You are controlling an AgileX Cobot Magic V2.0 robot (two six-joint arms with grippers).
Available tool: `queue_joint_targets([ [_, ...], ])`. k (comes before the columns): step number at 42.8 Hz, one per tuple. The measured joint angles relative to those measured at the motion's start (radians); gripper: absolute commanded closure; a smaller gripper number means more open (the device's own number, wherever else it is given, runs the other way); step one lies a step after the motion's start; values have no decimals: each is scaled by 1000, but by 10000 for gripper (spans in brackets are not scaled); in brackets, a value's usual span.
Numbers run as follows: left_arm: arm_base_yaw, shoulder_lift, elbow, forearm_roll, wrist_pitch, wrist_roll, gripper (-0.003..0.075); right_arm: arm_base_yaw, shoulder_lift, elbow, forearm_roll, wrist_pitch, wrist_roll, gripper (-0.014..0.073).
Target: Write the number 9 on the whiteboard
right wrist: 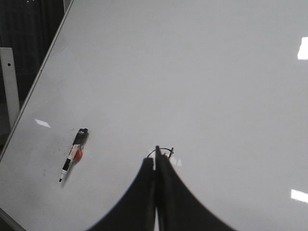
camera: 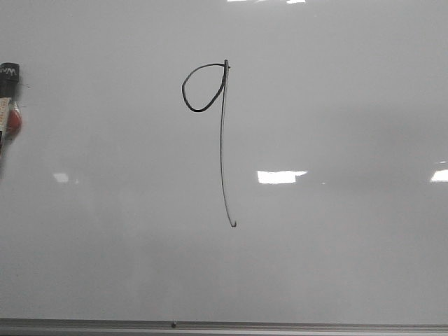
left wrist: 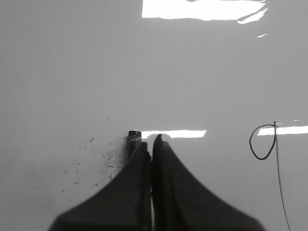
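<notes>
The marker (camera: 9, 105) is cut off by the front view's left edge

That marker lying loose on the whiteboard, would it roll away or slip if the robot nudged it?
Probably. The marker looks like a slim round tube, so a sideways push would likely roll it. The whiteboard is glossy, with bright reflections, so it may also slide easily. It looks stiff and light; the red part on its side might check a roll.

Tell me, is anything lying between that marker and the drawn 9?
Nothing visible does. The marker lies flat on the whiteboard, off to the side of the number 9, with only bare board between them. Both pincers, left pincer and right pincer, look closed and hold nothing.
</notes>
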Motion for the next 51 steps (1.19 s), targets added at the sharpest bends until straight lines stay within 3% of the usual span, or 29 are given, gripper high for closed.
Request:
queue_joint_targets([
  [20, 5, -94, 157, 152, -39, -65, 739, 0, 0, 0, 0, 0, 0, 655],
  [32, 131, -235, 333, 159, -42, -144, 739, 0, 0, 0, 0, 0, 0, 655],
  [51, 145, -235, 333, 159, -6, -149, 739, 0, 0, 5, 0, 2, 0, 655],
])
